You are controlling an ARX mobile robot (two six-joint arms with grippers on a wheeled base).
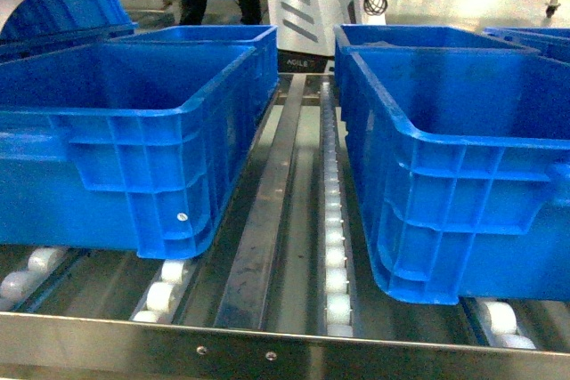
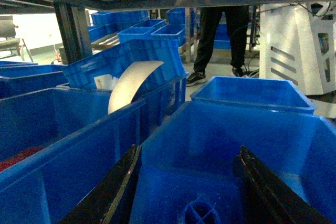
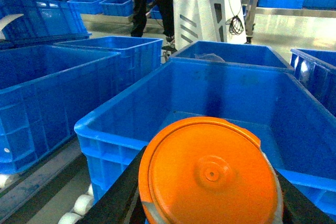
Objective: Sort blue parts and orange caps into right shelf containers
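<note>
Orange cap (image 3: 210, 174) fills the lower part of the right wrist view, held between the two dark fingers (image 3: 118, 192) of the right gripper (image 3: 210, 203). The jaws are closed against its sides, about as wide as the cap itself. The flat round top of the cap faces the camera, so its long axis points along the view, away from the wrist and toward the crate (image 3: 231, 103) in front. The cap is above the near rim of this crate, at its front edge, not inside it. The printed side does not show.

In the left wrist view the left gripper (image 2: 189, 192) is spread wide, with one dark finger (image 2: 113, 187) at each side. A round blue part (image 2: 199, 213) shows low between them at the bottom edge; I cannot tell if the fingers touch it. Behind it is the inside of a blue crate (image 2: 231, 129).

In the head view two big crates stand on the roller shelf (image 1: 294, 220), one left (image 1: 134, 157) and one right (image 1: 463, 175), well apart. No gripper shows there.
</note>
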